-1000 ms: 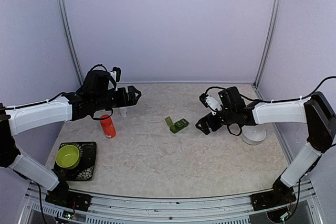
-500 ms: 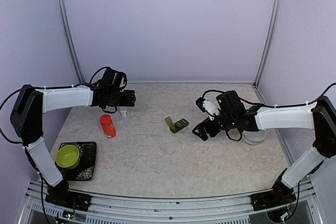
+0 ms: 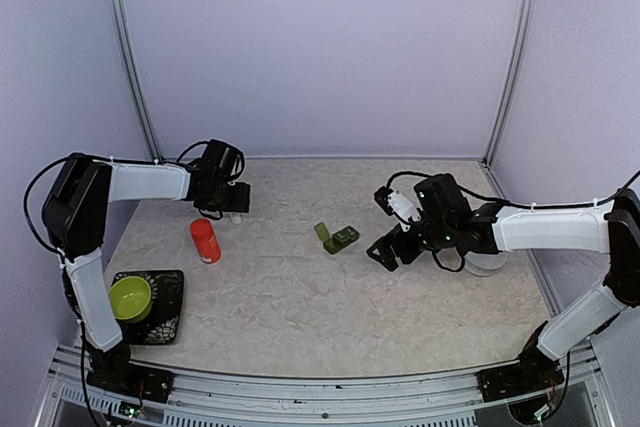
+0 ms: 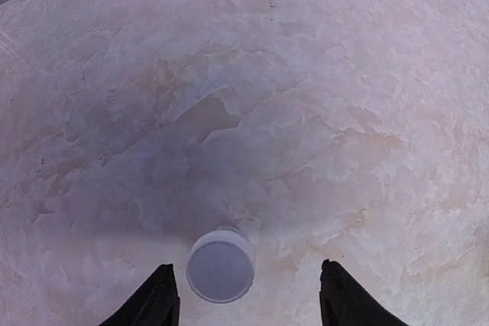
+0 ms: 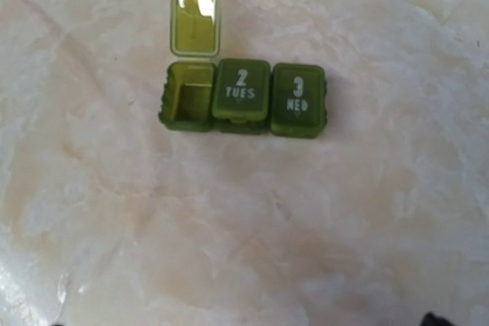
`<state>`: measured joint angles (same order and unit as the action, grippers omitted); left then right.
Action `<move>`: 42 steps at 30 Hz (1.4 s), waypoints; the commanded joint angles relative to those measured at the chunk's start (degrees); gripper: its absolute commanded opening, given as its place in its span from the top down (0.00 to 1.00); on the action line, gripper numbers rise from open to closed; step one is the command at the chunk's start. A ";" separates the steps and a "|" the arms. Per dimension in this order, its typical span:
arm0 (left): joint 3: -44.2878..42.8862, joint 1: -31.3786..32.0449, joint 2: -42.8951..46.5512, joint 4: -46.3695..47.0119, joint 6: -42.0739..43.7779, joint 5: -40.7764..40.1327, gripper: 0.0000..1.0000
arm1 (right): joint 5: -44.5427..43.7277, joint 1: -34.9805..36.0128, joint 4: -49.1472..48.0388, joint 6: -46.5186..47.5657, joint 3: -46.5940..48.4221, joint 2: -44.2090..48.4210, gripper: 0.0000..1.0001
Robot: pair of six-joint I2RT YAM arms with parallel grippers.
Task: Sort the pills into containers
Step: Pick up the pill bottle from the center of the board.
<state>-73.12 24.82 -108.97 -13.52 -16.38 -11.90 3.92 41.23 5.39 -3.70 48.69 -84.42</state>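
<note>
The left gripper (image 4: 246, 269) is hovering at the far left of the table (image 3: 300, 307), its fingers (image 4: 157, 303) partly open and gripping nothing. The small white bottle (image 4: 220, 266) is standing upright between them, close to one finger and well clear of the other. A red bottle (image 3: 204, 240) is standing a little nearer than that spot, and at the near left a lime-green bowl (image 3: 128, 298) is sitting on a black tray (image 3: 170, 292). The pill box (image 5: 243, 101) is lying around the middle of the table, between the two arms. The cell at its left end is gaping open with its lid (image 5: 195, 20) flipped back, while the cells marked 2 TUES and 3 WED are showing closed lids. The right gripper (image 3: 383, 253) is hanging just right of the box, looking down on it. Only its fingertips are peeking in at the bottom corners of the wrist view, so its jaws are standing wide and carrying nothing. A white bowl (image 3: 487, 265) is sitting partly hidden behind the right arm.
</note>
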 commanded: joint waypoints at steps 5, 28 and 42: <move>-3.14 -1.35 -2.51 -0.70 0.03 0.82 0.44 | -0.99 0.95 1.05 -0.17 -0.61 1.32 0.00; -3.61 -2.05 -4.85 -0.80 -0.28 1.34 0.75 | -1.19 1.04 1.80 0.89 0.78 0.20 0.00; -3.40 2.56 1.69 -1.43 1.66 6.39 0.89 | 9.77 1.04 -2.11 2.33 -0.61 3.93 0.00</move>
<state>-75.31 24.34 -112.18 -14.87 -16.21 -8.40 6.63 41.63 6.31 -2.26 48.69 -84.09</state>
